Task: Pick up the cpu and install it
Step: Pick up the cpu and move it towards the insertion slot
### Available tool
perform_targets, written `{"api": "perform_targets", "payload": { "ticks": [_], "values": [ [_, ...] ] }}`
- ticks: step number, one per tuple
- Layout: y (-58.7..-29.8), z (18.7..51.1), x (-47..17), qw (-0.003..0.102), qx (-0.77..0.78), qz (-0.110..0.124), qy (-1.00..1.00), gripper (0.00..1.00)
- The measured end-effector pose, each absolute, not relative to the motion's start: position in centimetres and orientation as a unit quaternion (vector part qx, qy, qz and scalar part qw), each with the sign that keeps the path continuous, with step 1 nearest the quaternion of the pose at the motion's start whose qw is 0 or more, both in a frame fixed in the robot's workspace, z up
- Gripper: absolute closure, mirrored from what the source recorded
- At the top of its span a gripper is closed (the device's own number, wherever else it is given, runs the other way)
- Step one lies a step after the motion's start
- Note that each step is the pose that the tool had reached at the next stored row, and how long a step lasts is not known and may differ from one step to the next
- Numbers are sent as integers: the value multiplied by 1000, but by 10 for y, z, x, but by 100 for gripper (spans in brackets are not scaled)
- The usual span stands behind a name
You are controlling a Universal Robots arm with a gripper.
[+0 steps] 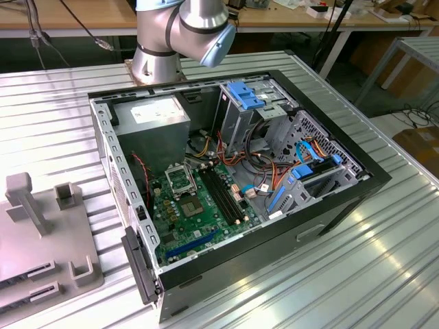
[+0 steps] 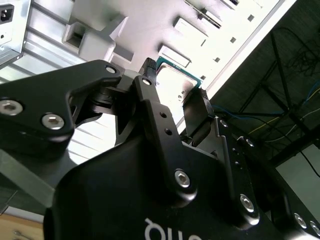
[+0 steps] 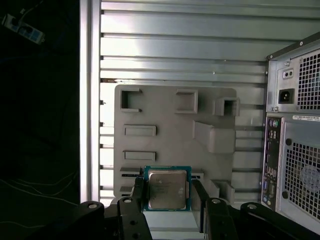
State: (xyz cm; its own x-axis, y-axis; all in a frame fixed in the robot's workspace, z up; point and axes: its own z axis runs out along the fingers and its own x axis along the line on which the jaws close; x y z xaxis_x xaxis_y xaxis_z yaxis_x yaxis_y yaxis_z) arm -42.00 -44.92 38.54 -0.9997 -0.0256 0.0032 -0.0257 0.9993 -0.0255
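Note:
The cpu (image 3: 167,189), a small flat square chip with a silver-grey metal top and a green rim, sits between my gripper's (image 3: 168,186) two black fingers, which press on two opposite edges. The second wrist view shows the same grip: the cpu (image 2: 176,82) is tilted, with the gripper (image 2: 175,83) shut on it. It hangs well above the grey parts holder (image 3: 175,125) on the ribbed metal table. In the exterior view, the open computer case (image 1: 357,188) lies on its side. Its square socket frame (image 1: 180,179) is on the green motherboard (image 1: 199,209).
The arm's base and elbow (image 1: 182,34) stand behind the case. Inside are a grey power-supply box (image 1: 154,116), long black memory slots (image 1: 223,195), blue drive brackets (image 1: 250,96) and loose cables. The grey parts holder (image 1: 41,240) lies at the exterior view's left. The case's rear panel (image 3: 295,130) is beside the holder.

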Motion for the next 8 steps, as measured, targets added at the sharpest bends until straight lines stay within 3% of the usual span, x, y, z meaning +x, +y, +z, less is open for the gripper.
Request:
{"api": "perform_targets", "payload": {
  "ticks": [8],
  "values": [
    [-449,385,-413,2,13,13,-1000,53]
  ]
}}
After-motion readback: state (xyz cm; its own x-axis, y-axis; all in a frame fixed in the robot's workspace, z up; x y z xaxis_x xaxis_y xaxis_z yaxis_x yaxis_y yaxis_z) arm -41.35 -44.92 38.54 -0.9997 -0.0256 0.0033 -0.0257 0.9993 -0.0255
